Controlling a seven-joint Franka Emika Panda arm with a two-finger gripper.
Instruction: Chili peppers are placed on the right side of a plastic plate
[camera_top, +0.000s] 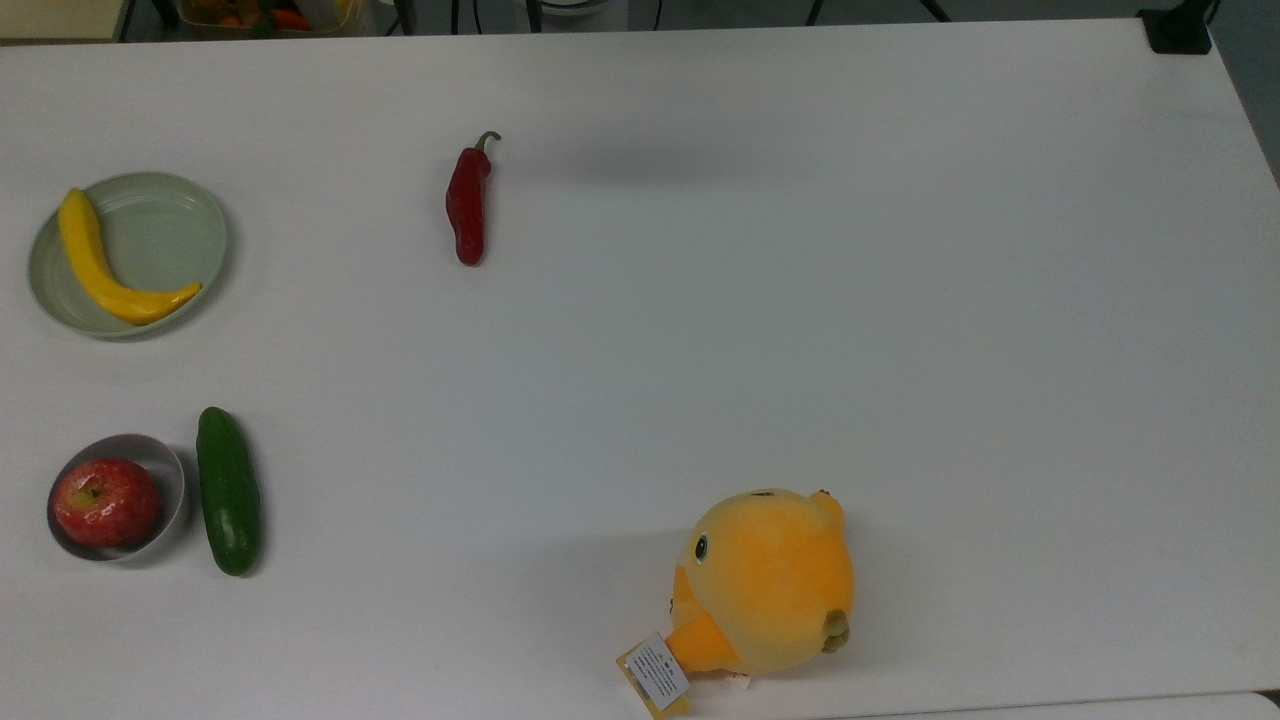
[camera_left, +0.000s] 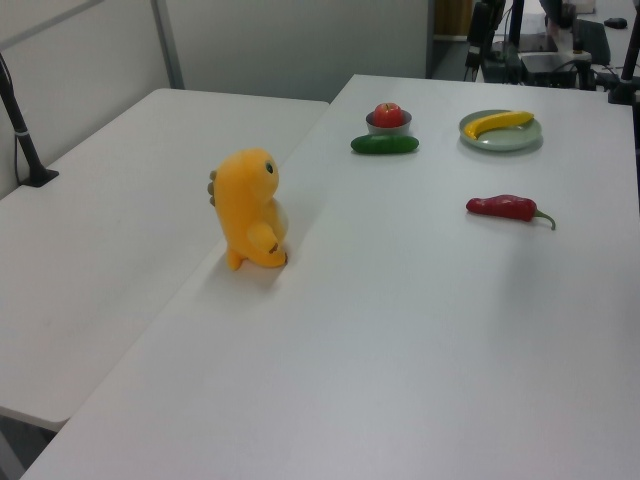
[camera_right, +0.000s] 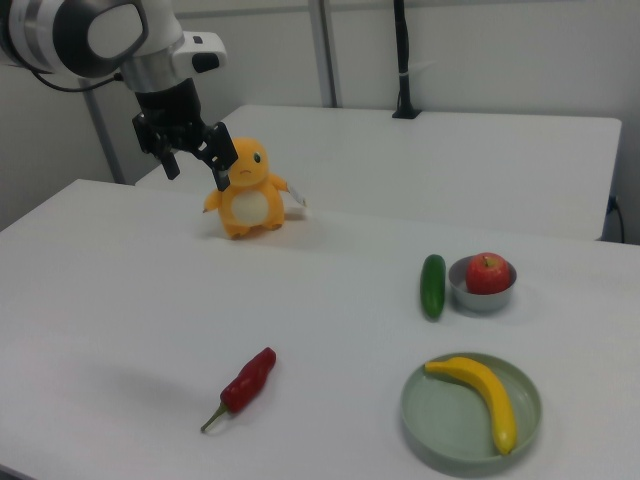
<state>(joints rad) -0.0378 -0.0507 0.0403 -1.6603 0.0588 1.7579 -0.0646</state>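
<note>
Okay, status from my end:

Gripper: the gripper hangs high in the right view's upper left, in front of the plush toy. Fingers spread apart, nothing between them.

Chili: the chili pepper lies flat on the white table, alone, well apart from everything else. In the right view it sits low and centre-left, near the front edge.

Plate: the plastic plate is at the top view's far left, with a banana curved along its left and lower part. Chili and plate are well apart.

Key relation: in the right view the chili lies well below and slightly right of the claw, so I judge mostly a descent with little traverse.

Long axis: in the top view it runs top to bottom, stem at the top. In the right view it runs diagonally, stem at lower left. I'd want the fingers closing across the body, not along it.

Other items: cucumber just beside the grey bowl with an apple; off the likely path.

Progress: pick not started, I reckon.
</note>
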